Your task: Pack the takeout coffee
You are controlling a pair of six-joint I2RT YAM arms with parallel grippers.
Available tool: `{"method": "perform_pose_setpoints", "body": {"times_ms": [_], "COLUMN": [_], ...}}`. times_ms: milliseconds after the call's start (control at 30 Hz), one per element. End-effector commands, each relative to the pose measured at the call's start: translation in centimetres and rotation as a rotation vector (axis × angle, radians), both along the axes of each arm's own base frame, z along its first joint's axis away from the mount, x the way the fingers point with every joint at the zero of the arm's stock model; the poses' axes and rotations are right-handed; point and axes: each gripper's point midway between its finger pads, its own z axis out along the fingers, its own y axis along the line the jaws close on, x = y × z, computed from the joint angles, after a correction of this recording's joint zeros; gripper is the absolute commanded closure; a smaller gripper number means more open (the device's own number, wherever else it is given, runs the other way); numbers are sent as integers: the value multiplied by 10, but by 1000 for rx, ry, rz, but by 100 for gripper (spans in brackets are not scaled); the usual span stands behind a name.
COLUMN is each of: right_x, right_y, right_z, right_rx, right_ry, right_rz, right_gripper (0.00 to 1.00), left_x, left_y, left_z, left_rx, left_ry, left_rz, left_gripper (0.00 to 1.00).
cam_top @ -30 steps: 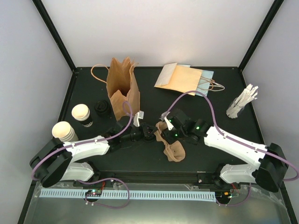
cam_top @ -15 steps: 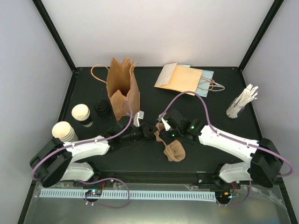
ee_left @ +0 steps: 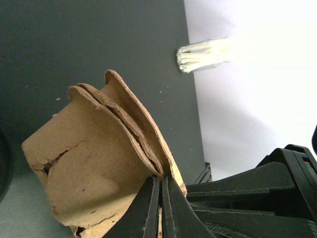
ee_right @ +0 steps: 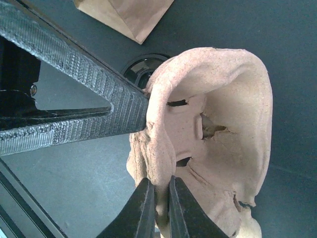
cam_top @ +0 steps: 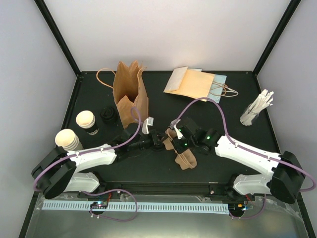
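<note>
- Grip: my left gripper (ee_left: 161,181) is pinched tight on a thin flap of the carrier (ee_left: 94,163). My right gripper (ee_right: 161,187) is clamped on the carrier's wall, close beside the left one.
- Step, as I judge it: spreading the folded carrier open. Pull apart slowly and evenly, because the pulp shows cracks and could tear.
- Coffee: one cup (cam_top: 85,119) and a second cup (cam_top: 67,139) stand at the left edge of the table (cam_top: 237,106), well apart from the carrier and untouched.
- Writing: none readable on the cups, the bag (cam_top: 130,91) or the carrier.
</note>
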Motion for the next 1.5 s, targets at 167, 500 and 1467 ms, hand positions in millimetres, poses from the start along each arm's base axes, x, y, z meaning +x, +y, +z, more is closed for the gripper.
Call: {"method": "perform_pose_setpoints", "body": {"times_ms": [167,500,1467], "right_x": [25,21,12], "right_y": [-64,-77,-150], "right_z": [42,71,122], "right_rx": [-113,-80,-219], "right_ry": [-210,-267,-354], "right_rz": [-254,-269,-467], "right_gripper": [99,96,96], "left_x": [2,3,21], "left_y": [-11,-14,-86], "left_z": [9,10,6], "left_rx": [-23,-26,0], "left_ry": [-18,-18,-77], "left_rz": [-30,-36,-214], "left_gripper": [98,98,91]}}
